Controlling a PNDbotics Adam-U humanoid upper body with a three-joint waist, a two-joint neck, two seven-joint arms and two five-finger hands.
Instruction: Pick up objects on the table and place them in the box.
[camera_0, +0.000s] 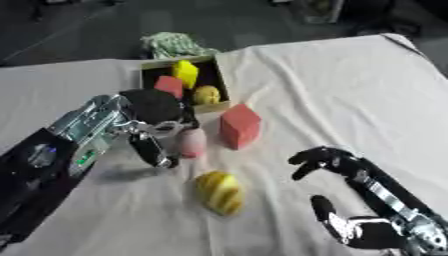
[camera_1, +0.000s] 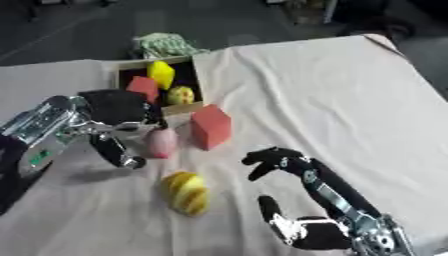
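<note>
Nearest us, our right hand (camera_0: 350, 232) rests idle, fingers relaxed, while our left hand (camera_0: 153, 125) reaches, still open, for the upright pink object (camera_0: 192, 142), the box (camera_0: 218, 76) just beyond them.

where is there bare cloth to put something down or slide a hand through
Bare cloth runs right of the red block to the table's right edge, and along the far left beside the box. It is crowded between the box, the left hand by the pink object, and the yellow striped fruit.

Soft blur throughout, seemingly dim, even overhead light
</note>
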